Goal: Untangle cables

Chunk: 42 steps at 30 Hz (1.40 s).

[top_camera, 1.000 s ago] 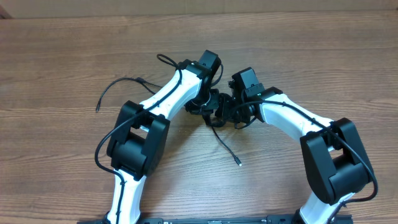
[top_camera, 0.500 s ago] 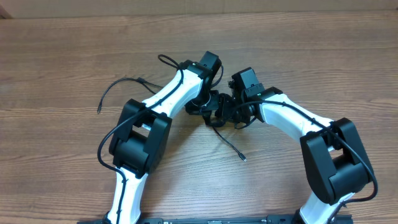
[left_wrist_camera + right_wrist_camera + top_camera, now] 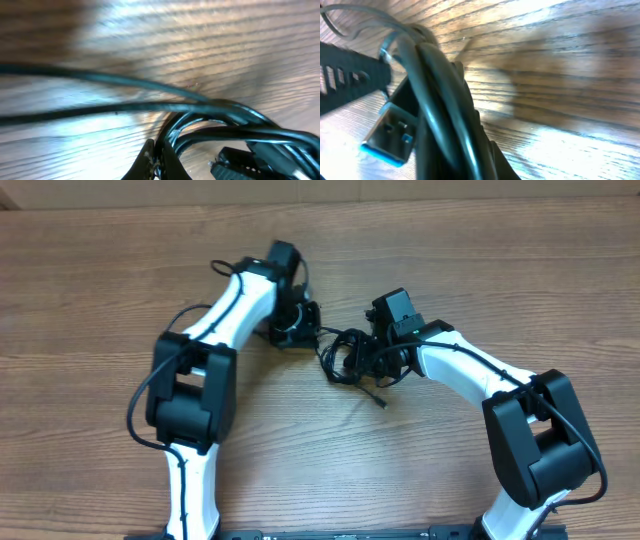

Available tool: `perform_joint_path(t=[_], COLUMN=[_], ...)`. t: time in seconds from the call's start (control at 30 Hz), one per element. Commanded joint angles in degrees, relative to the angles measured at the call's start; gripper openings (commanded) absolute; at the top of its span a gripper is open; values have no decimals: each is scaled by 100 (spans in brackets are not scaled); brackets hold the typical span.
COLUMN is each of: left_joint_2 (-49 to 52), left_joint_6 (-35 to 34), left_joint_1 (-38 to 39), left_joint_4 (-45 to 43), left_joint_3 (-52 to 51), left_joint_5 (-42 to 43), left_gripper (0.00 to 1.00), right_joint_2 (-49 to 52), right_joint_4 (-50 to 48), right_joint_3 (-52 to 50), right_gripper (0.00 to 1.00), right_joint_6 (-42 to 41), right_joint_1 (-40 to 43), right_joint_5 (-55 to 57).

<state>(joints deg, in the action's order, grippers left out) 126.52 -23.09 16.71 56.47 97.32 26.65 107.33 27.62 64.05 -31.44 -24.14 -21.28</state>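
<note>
Tabletop (image 3: 100,280): left arm (image 3: 235,302) swung left, tugging cables (image 3: 345,355).

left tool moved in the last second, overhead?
Yes: the left tool shifted left across the table, away from the right tool, which held its spot at the cables.

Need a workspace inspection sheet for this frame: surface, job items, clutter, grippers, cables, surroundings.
surface: wood-grain table, no damage seen
job's things: cables tangled in a bunch between the arms; one plug end lies loose nearer the bases; a blue-tongued USB plug shows in the right wrist view
clutter: nothing seen
grippers: left gripper shut on a strand leading to the bunch; right gripper shut on the bunch
cables: black arm wires run along the white links
surroundings: beige strip beyond the table's far edge
</note>
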Motion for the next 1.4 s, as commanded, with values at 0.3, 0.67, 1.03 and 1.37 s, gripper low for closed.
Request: perform_joint_path(t=[0.3,0.67,1.03,1.37], left_joint_2=[-240,-212,-212,-212], left_joint_6=[638,634,256,291], left_joint_1=[-859,-879,-881,-686], left_joint_4=[286,485,483,562], left_joint_3=[140,81,-131,-162], left_joint_5=[-1749,-3338,-2962,-1045], left_gripper=[4,15,31,49], right_joint_2=[-81,-81,-81,-81], right_joint_4=[-7,-7,-9,-7], right_joint_3=[-35,-35,-35,-35], right_gripper=[4,4,4,4], right_joint_6=[-9,-9,-9,-9], right_joint_1=[20,20,20,20], right_joint_5=[68,68,68,68])
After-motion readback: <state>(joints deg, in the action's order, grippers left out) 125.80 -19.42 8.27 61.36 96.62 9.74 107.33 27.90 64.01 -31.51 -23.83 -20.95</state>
